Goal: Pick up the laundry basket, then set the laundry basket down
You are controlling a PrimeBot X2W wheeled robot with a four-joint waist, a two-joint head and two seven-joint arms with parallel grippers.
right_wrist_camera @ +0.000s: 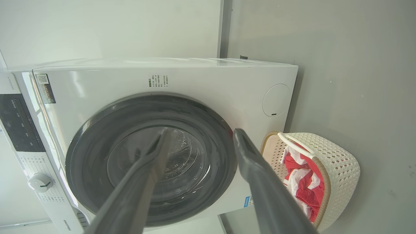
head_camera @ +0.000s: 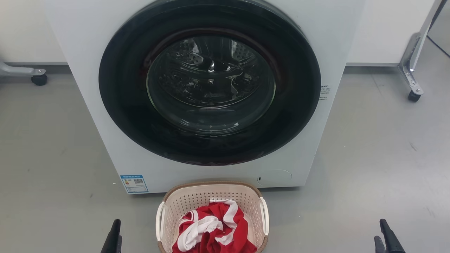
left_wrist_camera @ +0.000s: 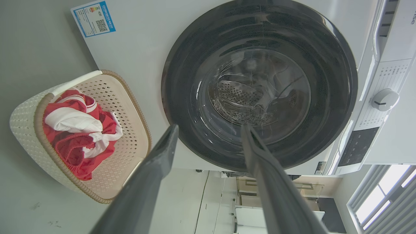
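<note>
**Spread and empty: left hand [left_wrist_camera: 210, 126], right hand [right_wrist_camera: 200, 130], with the small cream perforated plastic laundry basket [head_camera: 197, 202] between them**

Long dark fingers of both hands rise at the bottom edge of the head view, one hand on each side of the laundry basket. The left hand stands near the basket's left white handle [head_camera: 160, 221]. The right hand is well apart from the right white handle [head_camera: 265, 219]. Neither hand touches the basket. Each wrist view shows its own two fingers parted with nothing held between them, and the basket lies off to one side of them.

The basket stands upright on the grey floor [head_camera: 369, 158]. Its brown woven-look rim [head_camera: 211, 183] shows at the far side. A crumpled red and white striped garment [head_camera: 214, 232] fills its bottom. Just behind the basket stands the white front-loading washing machine [head_camera: 84, 91], almost touching the far rim. Its round dark glass door [head_camera: 211, 84] is shut, above the basket. A small blue printed label [head_camera: 134, 183] sits on the machine's lower corner, just left of the basket's rim.
</note>
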